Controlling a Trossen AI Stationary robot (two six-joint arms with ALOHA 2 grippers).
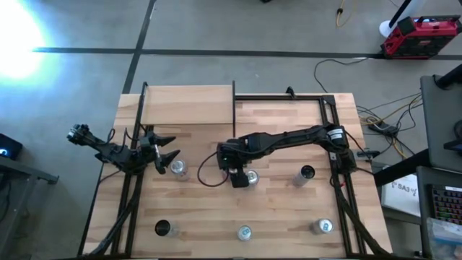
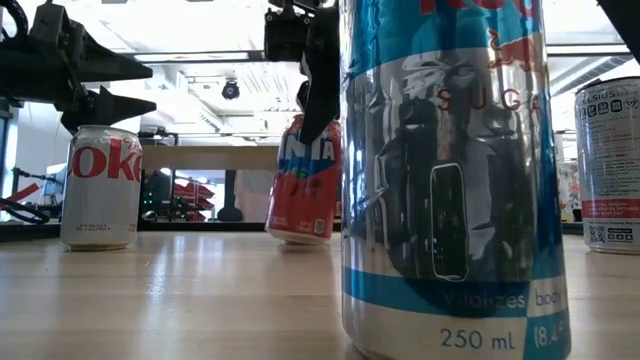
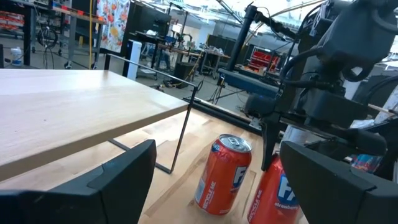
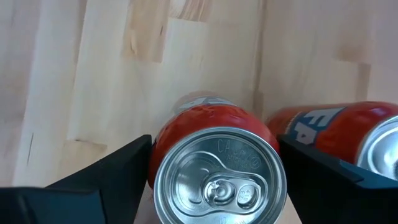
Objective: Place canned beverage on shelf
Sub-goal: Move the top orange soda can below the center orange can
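Note:
The shelf, a pale wood board on a thin black frame, stands at the table's far left; it also shows in the left wrist view. My right gripper is shut on a red Fanta can at the table's middle. A second red Fanta can stands upright just right of it. My left gripper is open and empty, raised just far-left of a Diet Coke can that stands on its base. My right gripper pinches the red Fanta can's side wall just below its top rim between its two fingers, one on each side. The fingers come from above, pointing down. The can is tilted, its base low over the table; whether the base touches, I cannot tell.
A tall Red Bull can stands at the near edge and fills the low view. A black can, a silver can and another black can stand on the tabletop. A black frame edges the table.

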